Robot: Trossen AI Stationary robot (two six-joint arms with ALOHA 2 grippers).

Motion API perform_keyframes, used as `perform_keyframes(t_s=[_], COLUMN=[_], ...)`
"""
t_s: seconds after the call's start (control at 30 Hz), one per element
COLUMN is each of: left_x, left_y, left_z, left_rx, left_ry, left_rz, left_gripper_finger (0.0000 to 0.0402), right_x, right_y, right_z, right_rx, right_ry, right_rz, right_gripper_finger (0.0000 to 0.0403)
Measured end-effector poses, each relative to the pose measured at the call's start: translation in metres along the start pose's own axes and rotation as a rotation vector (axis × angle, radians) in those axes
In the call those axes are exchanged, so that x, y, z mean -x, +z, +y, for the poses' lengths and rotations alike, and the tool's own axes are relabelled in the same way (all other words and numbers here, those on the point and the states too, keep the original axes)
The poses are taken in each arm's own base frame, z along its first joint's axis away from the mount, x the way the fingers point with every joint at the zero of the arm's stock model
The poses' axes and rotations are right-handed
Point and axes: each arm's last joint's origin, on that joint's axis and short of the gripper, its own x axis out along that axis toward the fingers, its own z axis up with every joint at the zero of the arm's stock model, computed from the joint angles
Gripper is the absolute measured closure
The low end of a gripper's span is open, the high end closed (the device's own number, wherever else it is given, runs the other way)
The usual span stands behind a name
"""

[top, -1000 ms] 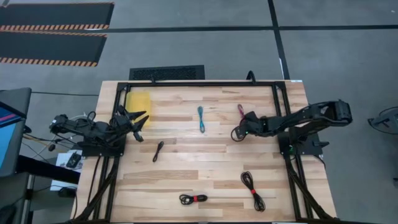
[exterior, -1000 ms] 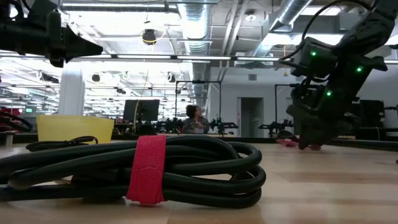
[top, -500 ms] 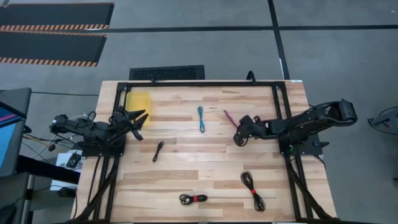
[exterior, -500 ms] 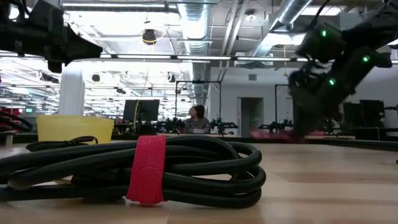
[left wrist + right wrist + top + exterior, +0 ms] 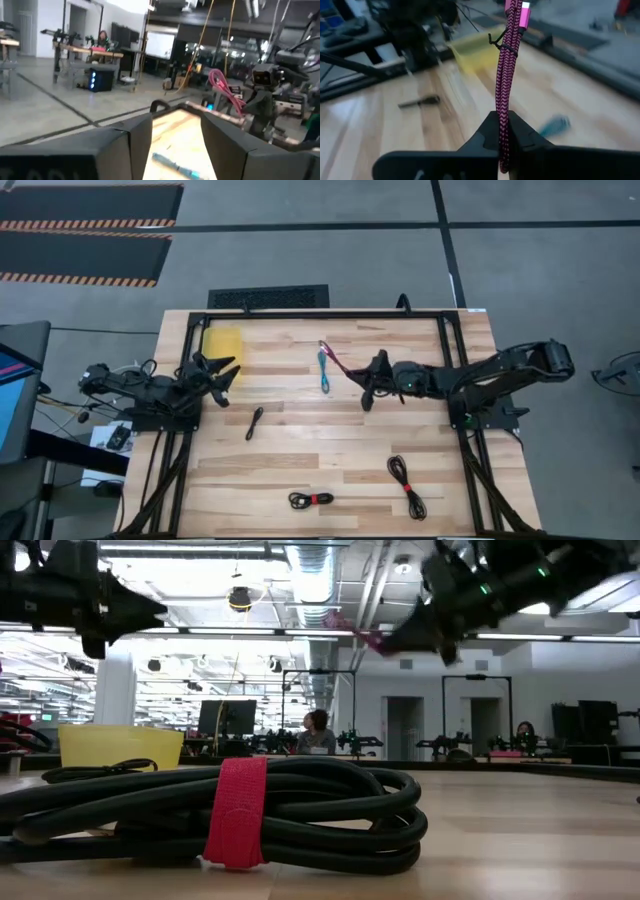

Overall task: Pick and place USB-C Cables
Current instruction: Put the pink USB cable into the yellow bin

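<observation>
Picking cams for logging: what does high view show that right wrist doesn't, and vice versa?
Only high: both red-tied black cables at the near edge.
Only right wrist: the braided pattern of the maroon cable.
Both: maroon cable, teal cable, plain black cable, bin, left hand.

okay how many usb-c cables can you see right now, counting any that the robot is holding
5. The maroon cable is off the table, shut in the right gripper. The teal cable lies mid-table at the back, the plain black cable toward the left, and two red-tied black cables along the front edge.
</observation>
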Motion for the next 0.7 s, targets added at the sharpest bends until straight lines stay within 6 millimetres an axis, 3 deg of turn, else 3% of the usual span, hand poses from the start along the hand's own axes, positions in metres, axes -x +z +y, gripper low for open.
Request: perform_keyframes(t_s=[0.23, 0.7], left_x=[0.001, 0.001], left_y=[0.01, 0.007], left_z=[-0.004, -0.011], left_rx=[0.002, 0.08], left_ry=[-0.135, -0.361], left_rz=[-0.08, -0.042], left_gripper_finger=[0.0202, 0.02], right_x=[-0.032, -0.112], right_y=[0.037, 0.048], right_z=[0.019, 0.054], right_rx=[0.12, 0.152], right_ry=[0.034, 0.342], right_rz=[-0.1, -0.231], right_gripper_finger=[0.0388, 0.0389])
